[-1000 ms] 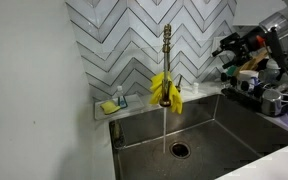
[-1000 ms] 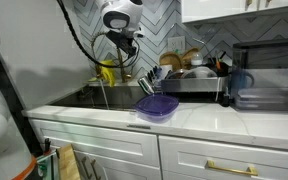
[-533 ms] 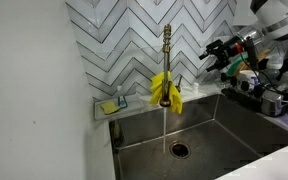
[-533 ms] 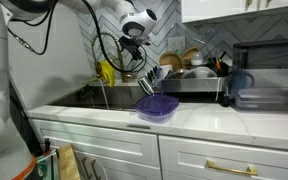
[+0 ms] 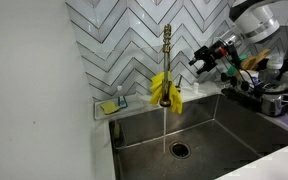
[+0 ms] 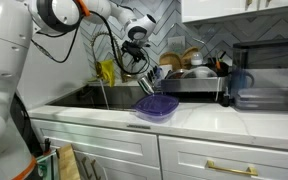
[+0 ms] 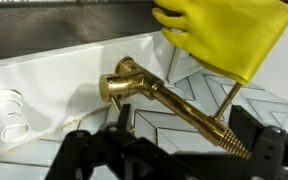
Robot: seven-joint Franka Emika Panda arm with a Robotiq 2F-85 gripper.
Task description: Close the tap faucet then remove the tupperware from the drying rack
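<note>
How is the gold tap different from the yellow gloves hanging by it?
The tap faucet is shiny metal, standing stiff and upright; the yellow gloves look dull and floppy, hanging down. The tap faucet is slim and ridged; the yellow gloves are wider and smooth. Both are yellowish.

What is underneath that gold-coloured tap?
A stream of water falls from the tap into the steel sink, near the drain. In an exterior view, yellow gloves draped over the tap leave its spout visible.
</note>
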